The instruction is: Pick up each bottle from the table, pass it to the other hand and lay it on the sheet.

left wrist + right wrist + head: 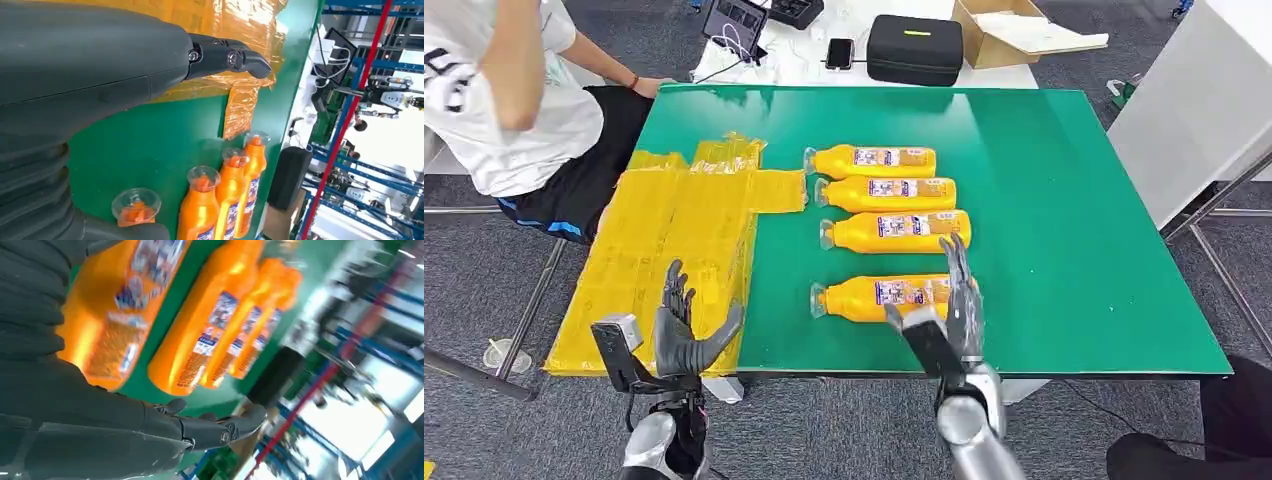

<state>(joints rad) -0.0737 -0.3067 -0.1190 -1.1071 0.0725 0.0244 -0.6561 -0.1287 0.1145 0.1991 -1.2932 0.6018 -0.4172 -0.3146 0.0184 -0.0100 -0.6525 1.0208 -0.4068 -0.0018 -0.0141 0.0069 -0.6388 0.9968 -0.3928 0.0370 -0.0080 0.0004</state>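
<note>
right hand (954,300) fingers spread over nearest bottle (879,297), not gripping; left hand (686,335) fingers spread, empty. risk: bottle rolls on bench (1084,220), grasp misses.

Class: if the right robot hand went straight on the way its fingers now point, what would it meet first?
Probably the nearest bottle: the right robot hand, open, points over it. Its height above the bottle is unclear.
</note>
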